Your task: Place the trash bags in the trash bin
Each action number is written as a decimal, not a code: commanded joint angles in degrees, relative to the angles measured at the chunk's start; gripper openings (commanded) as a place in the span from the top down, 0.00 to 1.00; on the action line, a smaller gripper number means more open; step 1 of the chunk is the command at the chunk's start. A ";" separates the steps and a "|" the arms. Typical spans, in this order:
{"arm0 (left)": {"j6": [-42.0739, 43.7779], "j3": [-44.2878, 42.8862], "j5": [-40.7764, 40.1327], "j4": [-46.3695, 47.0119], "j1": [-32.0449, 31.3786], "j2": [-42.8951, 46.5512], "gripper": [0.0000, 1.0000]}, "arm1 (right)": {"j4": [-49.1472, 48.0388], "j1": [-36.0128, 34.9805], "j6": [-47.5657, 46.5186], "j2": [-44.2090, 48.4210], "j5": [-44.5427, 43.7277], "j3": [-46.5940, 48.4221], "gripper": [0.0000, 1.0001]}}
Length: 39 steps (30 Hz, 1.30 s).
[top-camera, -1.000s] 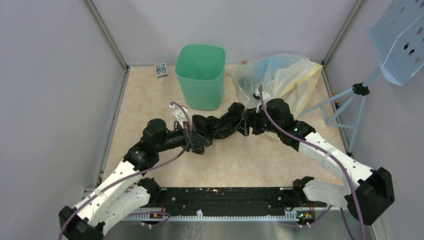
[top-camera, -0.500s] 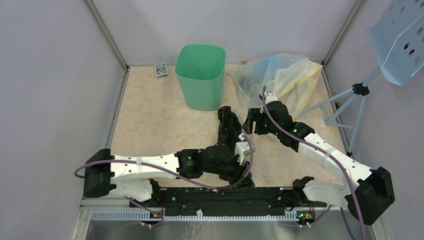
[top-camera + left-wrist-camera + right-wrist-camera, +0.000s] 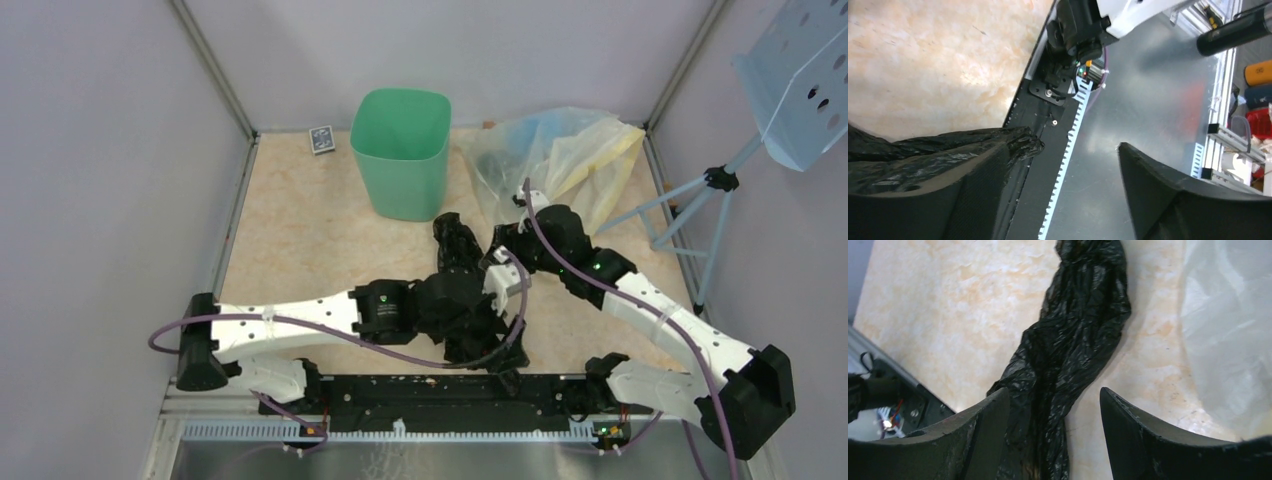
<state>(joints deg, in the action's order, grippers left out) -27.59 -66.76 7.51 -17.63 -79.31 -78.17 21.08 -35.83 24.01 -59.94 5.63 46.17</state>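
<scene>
The black trash bag (image 3: 458, 250) lies twisted into a long strip on the table, running from in front of the mint-green trash bin (image 3: 400, 150) toward the near rail. My left gripper (image 3: 497, 345) is open at its near end. In the left wrist view its jaws (image 3: 1065, 147) stand wide, and the bag (image 3: 923, 155) rests against the outer side of one finger (image 3: 983, 190). My right gripper (image 3: 1050, 392) is open and straddles the bag (image 3: 1073, 340), with a gap on the right-hand side. In the top view, the right gripper (image 3: 497, 250) is at the strip's far part.
Clear and yellowish plastic bags (image 3: 560, 150) are heaped at the back right, right of the bin. A small blue box (image 3: 321, 139) lies at the back left. A tripod (image 3: 700, 200) carrying a perforated blue plate (image 3: 800, 80) stands by the right wall. The black rail (image 3: 440, 395) runs along the near edge.
The left arm swung from the middle left to the near centre, dragging the bag from a crosswise stretch into a lengthwise strip. Its jaws went from shut to wide open. The right gripper barely shifted.
</scene>
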 commanded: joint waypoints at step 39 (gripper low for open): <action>-9.80 25.31 20.20 26.80 45.12 -4.09 0.49 | 12.88 -9.96 6.15 5.13 -13.09 -4.82 1.00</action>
<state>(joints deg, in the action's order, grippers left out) -35.31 -40.58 22.72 -1.76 -33.39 -79.20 32.62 -47.46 29.21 -57.80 -6.46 42.98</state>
